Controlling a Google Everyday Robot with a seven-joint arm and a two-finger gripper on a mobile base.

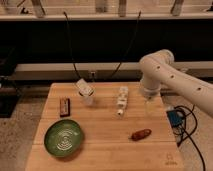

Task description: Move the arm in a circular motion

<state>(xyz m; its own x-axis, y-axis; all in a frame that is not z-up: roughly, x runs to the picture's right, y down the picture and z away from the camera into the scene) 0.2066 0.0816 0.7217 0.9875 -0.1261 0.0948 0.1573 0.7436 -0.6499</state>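
The scene is rather dim and the colour is warm. Light falls from above: the upper side of my arm [165,75] shines pale, with a soft glare on its round joint, and its underside is grey. My gripper [151,106] hangs below the wrist, over the right part of the wooden table [105,147], and it looks pale and washed against the wood. The table is evenly lit. The green bowl [64,137] throws a weak shadow. The wall [100,45] behind is almost black.
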